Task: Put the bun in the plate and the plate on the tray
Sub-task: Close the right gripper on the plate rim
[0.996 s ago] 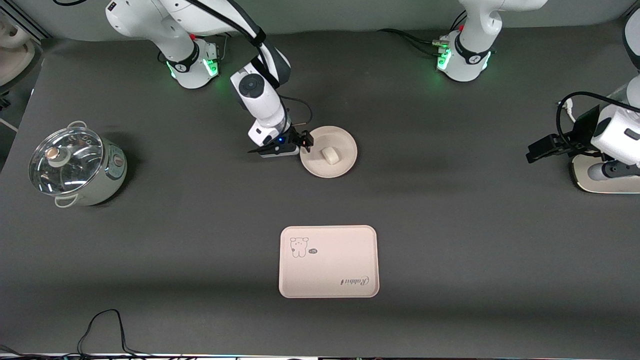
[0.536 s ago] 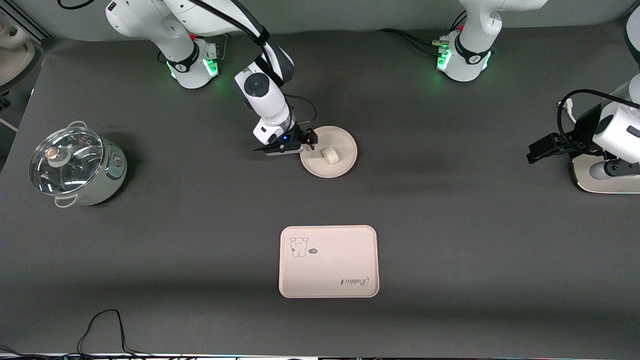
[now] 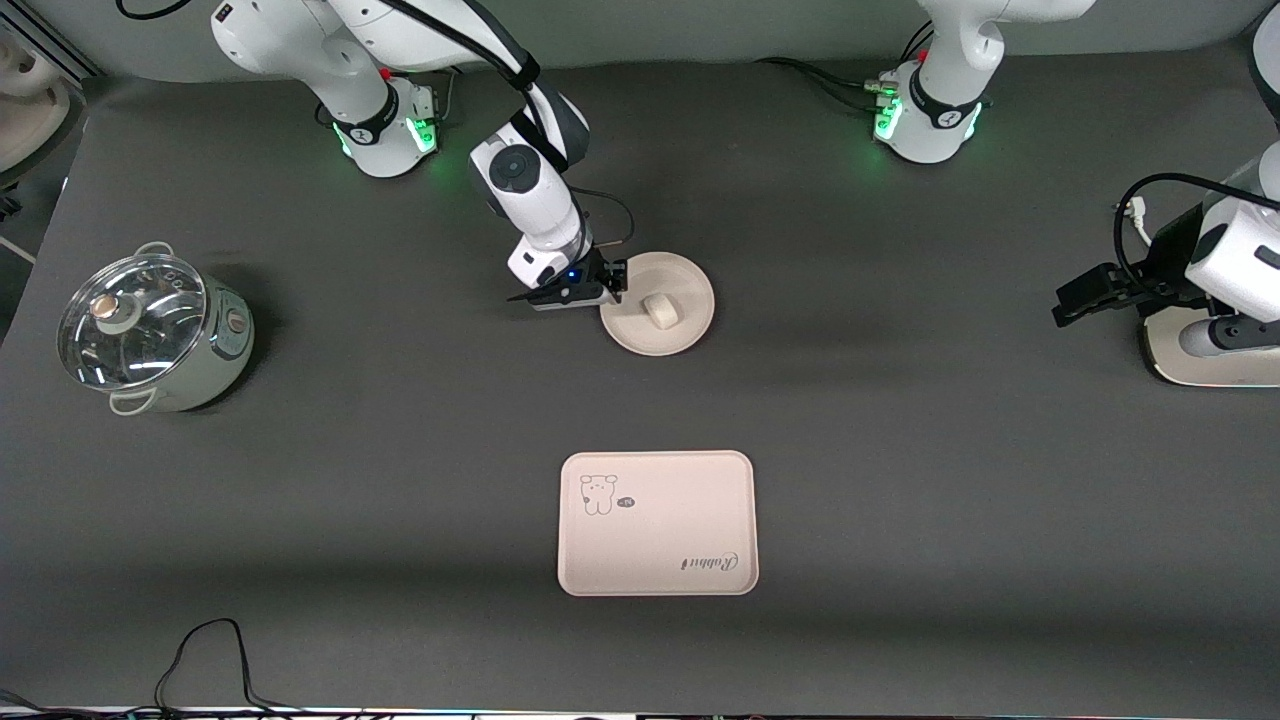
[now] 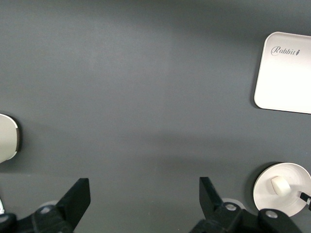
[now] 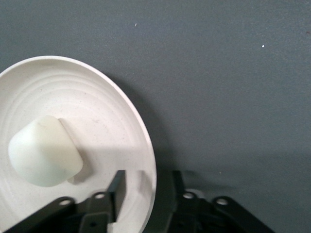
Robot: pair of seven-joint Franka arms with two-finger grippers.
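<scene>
The round cream plate lies on the table in front of the right arm's base, with the white bun resting in it. My right gripper is low at the plate's rim on the side toward the right arm's end of the table. In the right wrist view one finger stands inside the plate next to the bun. The other finger stands outside the rim, and the jaws are narrowed with gaps still showing. The tray lies nearer the front camera. My left gripper waits open.
A lidded pot stands toward the right arm's end of the table. A cream object sits under the left arm at the table's other end. A cable lies at the front edge. The left wrist view shows the tray and the plate.
My right gripper shifted slightly toward the plate's rim and its fingers drew closer together around it. The plate, bun and tray have not moved. The left arm barely moved.
</scene>
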